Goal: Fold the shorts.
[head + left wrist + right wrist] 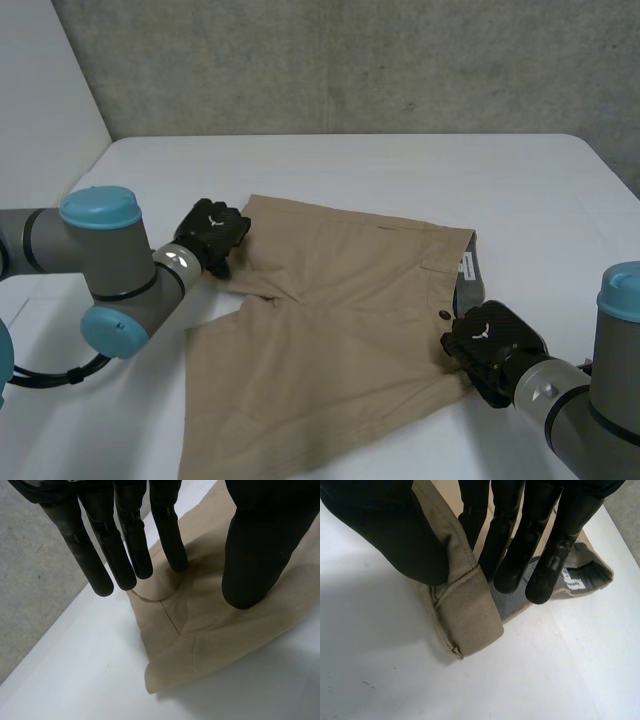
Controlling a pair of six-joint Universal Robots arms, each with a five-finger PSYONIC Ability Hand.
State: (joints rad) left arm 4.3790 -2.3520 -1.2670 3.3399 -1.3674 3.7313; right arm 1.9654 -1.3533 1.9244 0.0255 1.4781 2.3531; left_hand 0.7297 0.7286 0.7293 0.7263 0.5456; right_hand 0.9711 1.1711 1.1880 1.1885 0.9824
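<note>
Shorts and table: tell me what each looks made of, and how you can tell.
The shorts look like tan cotton twill, matte: fine diagonal ribs show on the folded waistband. The inner lining is grey-blue, likely a thinner weave. The table looks like a smooth, hard white board, perhaps laminate or paint; it shows soft shadows and no grain.

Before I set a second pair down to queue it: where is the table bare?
Bare: the wide strip of table between the shorts and the wall, and the stretch right of the waistband. Crowded: the near side, where the left robot hand and right robot hand are on the shorts.
</note>
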